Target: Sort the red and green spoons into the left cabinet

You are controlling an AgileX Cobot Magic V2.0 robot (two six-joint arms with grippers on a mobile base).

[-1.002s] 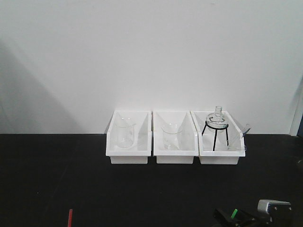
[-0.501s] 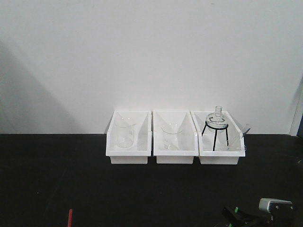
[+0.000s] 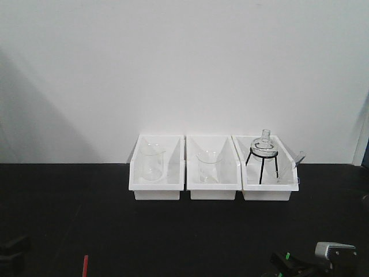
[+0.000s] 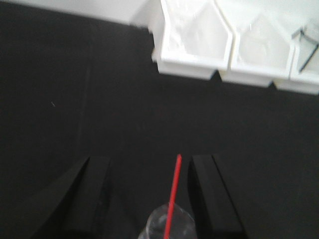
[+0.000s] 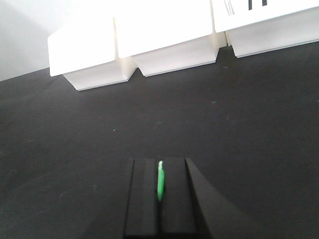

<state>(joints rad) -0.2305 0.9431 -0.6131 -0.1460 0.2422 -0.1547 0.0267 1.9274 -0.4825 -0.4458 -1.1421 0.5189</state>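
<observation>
Right end effector clamped on green spoon, bottom centre. Left end effector wide open, red spoon ahead of fingers, touching neither, stuck in clear glass container. Three white bins at far edge of black table.

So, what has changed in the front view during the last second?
A dark part of the left arm has entered at the lower left edge. The right gripper, shut on the green spoon, shifted slightly right early on, then held. The red spoon, the three white bins and their glassware stayed put.
</observation>
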